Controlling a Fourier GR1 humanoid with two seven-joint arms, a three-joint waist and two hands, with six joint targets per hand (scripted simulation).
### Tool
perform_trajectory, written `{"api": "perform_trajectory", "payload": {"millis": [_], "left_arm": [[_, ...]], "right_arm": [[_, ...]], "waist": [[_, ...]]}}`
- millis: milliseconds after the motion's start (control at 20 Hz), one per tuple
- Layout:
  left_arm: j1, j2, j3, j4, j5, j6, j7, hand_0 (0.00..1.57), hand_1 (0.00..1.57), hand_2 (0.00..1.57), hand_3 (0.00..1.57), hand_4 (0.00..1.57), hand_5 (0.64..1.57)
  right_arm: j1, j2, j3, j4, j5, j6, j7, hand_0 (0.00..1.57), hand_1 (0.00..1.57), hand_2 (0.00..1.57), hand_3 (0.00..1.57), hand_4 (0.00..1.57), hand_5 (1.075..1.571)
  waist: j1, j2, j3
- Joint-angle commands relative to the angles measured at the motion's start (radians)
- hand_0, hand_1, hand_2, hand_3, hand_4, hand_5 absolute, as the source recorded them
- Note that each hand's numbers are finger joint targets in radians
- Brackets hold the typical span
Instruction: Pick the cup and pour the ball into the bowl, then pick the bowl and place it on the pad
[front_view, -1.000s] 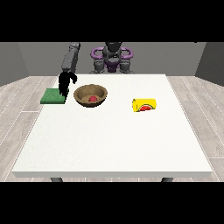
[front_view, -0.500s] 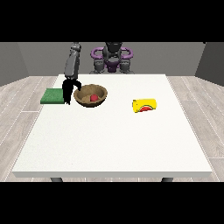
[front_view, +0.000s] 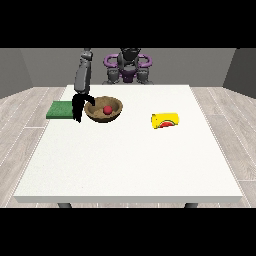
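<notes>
Bowl (front_view: 104, 110): round, brown, wood-like; on the white surface (front_view: 130, 160), toward 11 o'clock.
Ball (front_view: 107, 109): small, red, inside the bowl.
Cup (front_view: 165, 120): yellow, on its side, long axis across the view; well apart at the bowl's 3 o'clock.
Pad (front_view: 60, 109): flat green square at the bowl's 9 o'clock.
Hand at the view's left (front_view: 80, 105): black, at the bowl's 9 o'clock rim, between bowl and pad; nearer hand.
Fingers: pointing down, seemingly relaxed; hold on the rim not discernible.
Other hand: not seen.
Step, judged: pour done; bowl pick-up pending.
</notes>
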Motion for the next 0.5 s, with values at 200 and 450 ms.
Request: {"api": "perform_trajectory", "payload": {"millis": [200, 450], "left_arm": [[0.018, 0.068, 0.038, 0.014, 0.048, -0.043, 0.008, 0.0, 0.0, 0.0, 0.0, 1.02, 1.541], [0.02, 0.072, 0.052, -0.022, 0.086, -0.046, 0.026, 0.0, 0.0, 0.0, 0.0, 1.02, 1.535]], "right_arm": [[-0.088, 0.064, 0.028, 0.053, 0.02, -0.107, 0.015, 0.0, 0.0, 0.0, 0.0, 0.47, 1.549], [-0.021, 0.013, -0.022, 0.13, 0.006, -0.181, 0.061, 0.88, 0.88, 0.58, 0.0, 0.61, 1.514]], "waist": [[0.003, 0.009, 0.0115], [0.024, 0.054, 0.0126]]}}
